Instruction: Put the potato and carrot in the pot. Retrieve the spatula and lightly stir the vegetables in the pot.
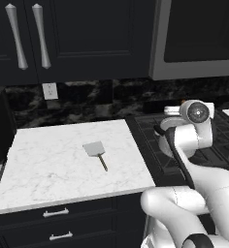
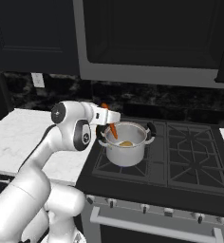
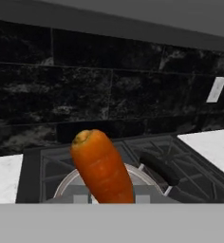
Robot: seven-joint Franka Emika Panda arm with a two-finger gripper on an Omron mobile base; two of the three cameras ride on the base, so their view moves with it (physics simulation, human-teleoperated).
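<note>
Nearest the hand camera: carrot (image 3: 102,168) clamped in gripper (image 2: 110,124), jaws narrowed onto its upper part, blunt top end up and toward the lens, tapered end down. In right base view, carrot (image 2: 112,130) hanging tip-down just inside the near-left rim of the pot (image 2: 127,154), tip below rim level, not yet released. Potato (image 2: 126,143) already lying on the pot floor, right of the carrot tip; contact between the two cannot be judged. Pot standing on the front-left burner of the stove (image 2: 190,156), dark side handle seen on its right. In left base view, pot rim (image 1: 171,127) partly hidden behind the arm's upper link. Left of the pot, on the white marble counter (image 1: 48,155): spatula (image 1: 95,152) lying flat, grey blade toward the backsplash, dark handle pointing toward the counter's front edge, well apart from the pot and untouched. Beyond the pot: black stone backsplash (image 3: 109,95) with a wall outlet (image 1: 50,90), dark cabinets above the counter. Progress, judged: potato placement done; carrot placement in its closing stage, needing only release into the pot. Remaining: letting go and lifting clear of the rim, crossing to the counter for the spatula, gripping its handle, carrying it back to the pot, light stirring of both vegetables.
</note>
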